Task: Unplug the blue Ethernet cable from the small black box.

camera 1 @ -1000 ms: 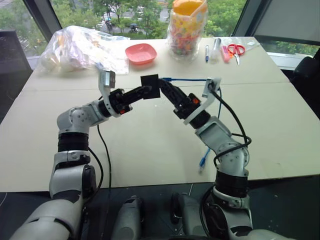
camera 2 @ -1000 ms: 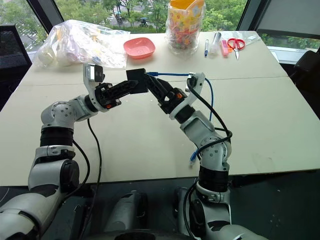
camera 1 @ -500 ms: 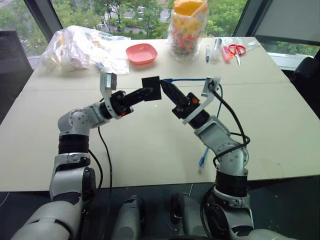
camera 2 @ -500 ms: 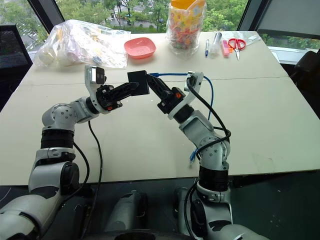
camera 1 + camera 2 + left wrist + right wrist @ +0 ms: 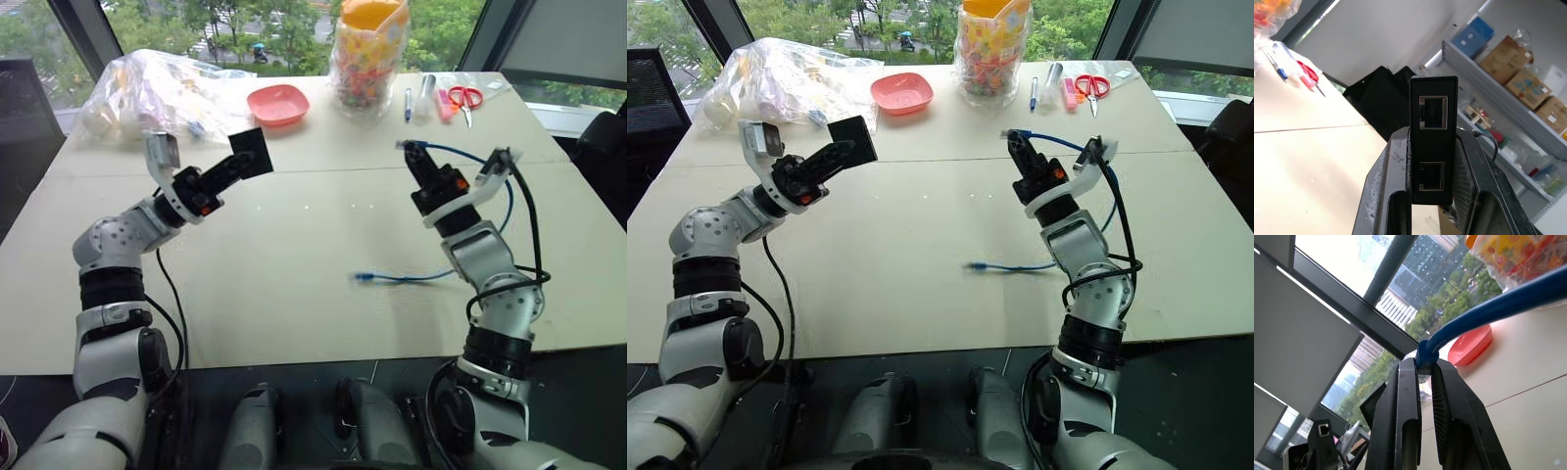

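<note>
Two tools now stand well apart above the bench, and the separation looks done. The left tool is clamped on the small black box, holding it raised over the bench's left side, not far from the plastic bag and the pink dish. The left wrist view shows the box's face with both of its ports empty; no plug sits in either.

The right tool is closed on the plug end of the blue Ethernet cable, lifted over the bench's right side. From the plug the cord arcs over behind the right wrist and comes down to the bench, where its free end lies flat near the middle.

Judged from this, the unplugging step is finished: cable and box share no contact. What remains, if anything, is putting things down. That calls for lowering each arm to a bare patch of bench, keeping the cord from snagging the right arm's black wiring, and only then loosening the grips.
</note>
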Robot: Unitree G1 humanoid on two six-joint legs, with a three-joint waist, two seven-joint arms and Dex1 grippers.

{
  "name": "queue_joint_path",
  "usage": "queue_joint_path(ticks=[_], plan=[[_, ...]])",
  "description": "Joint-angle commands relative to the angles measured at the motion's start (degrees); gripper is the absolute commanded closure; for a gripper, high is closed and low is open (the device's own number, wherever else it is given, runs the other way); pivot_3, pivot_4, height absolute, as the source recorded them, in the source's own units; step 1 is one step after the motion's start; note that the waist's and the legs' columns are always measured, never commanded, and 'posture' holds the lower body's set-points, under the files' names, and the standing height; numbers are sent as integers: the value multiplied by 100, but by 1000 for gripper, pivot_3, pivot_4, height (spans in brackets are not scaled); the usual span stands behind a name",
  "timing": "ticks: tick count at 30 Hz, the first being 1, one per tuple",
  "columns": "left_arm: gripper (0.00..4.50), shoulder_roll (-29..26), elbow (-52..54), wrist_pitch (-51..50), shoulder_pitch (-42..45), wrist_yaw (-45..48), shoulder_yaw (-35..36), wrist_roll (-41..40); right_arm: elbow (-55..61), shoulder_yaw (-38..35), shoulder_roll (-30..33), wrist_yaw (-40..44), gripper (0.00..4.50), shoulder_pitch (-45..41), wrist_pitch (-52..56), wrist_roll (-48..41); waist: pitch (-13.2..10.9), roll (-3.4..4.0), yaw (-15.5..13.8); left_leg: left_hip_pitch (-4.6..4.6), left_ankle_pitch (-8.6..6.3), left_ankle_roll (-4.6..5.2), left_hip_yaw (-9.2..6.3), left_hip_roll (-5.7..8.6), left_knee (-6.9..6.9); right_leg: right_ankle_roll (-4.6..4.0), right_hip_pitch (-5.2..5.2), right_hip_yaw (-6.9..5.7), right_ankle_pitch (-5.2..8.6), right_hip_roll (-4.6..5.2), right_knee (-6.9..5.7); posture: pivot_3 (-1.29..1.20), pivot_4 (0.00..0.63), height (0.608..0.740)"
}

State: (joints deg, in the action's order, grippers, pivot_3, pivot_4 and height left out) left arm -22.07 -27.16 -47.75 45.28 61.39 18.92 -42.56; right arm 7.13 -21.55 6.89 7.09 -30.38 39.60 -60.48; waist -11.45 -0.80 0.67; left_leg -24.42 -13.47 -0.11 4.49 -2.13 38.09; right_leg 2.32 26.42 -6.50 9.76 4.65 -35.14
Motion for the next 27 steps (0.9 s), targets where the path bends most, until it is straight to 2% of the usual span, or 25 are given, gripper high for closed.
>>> queue_joint_path(ticks=[1, 3, 7, 10, 16, 20, 22, 27], plan=[[4010, 150, 292, 1414, -82, -545, -813, 1172, -350, 230, 525, -1, 4424, -237, 5, 644, 0, 0, -10, 0, 0, 0, 2, 5, 1, -1, 0, 1, 0, 3, 0, 0, 150, 740], [4010, 385, 309, 2168, -106, -811, -1104, 1607, -793, 501, 915, 41, 4424, -364, -74, 1261, 0, 0, -15, -1, 0, 0, 3, 15, 1, -1, 0, 3, 0, 6, 2, 0, 150, 740], [4010, 887, 251, 3087, -133, -1133, -1308, 1943, -1591, 724, 1250, 44, 4424, -654, -283, 2035, 0, -1, -6, -9, -2, 4, 5, 16, 1, 0, 5, 3, -1, 7, 5, 0, 150, 740], [4010, 1247, -1, 3740, -157, -1352, -1513, 2270, -2056, 889, 1398, 124, 3247, -790, -514, 2591, 0, -1, -7, -7, -3, 6, 10, 17, 0, 1, 5, 3, -1, 5, 4, 0, 150, 740], [4010, 1672, -855, 4720, 105, -1718, -1637, 2656, -1668, 913, 1418, 267, 183, -525, -4, 2696, 0, -1, -6, -5, -3, 7, 9, 15, 0, 3, 5, 2, 0, -2, 2, 0, 150, 740], [4010, 1857, -1730, 5551, 406, -1875, -1813, 3087, -325, 1123, 1441, 665, 85, 280, 791, 2207, 1, -2, -90, -9, -4, 8, 2, 14, 2, 9, 3, -2, 3, 3, 5, 0, 150, 740], [4010, 1933, -2219, 5955, 535, -1908, -1868, 3256, 177, 1007, 1297, 528, 85, 590, 842, 2108, 1, -2, -119, -11, -9, 16, 4, 16, 1, 12, 5, 0, 5, 5, 7, 0, 150, 740], [4010, 1994, -3234, 6682, 733, -1996, -1946, 3599, 591, 698, 1096, 254, 85, 988, 792, 2060, 1, -2, -135, -9, -12, 20, 5, 15, 4, 13, 2, -2, 6, 7, 12, 0, 150, 740]])
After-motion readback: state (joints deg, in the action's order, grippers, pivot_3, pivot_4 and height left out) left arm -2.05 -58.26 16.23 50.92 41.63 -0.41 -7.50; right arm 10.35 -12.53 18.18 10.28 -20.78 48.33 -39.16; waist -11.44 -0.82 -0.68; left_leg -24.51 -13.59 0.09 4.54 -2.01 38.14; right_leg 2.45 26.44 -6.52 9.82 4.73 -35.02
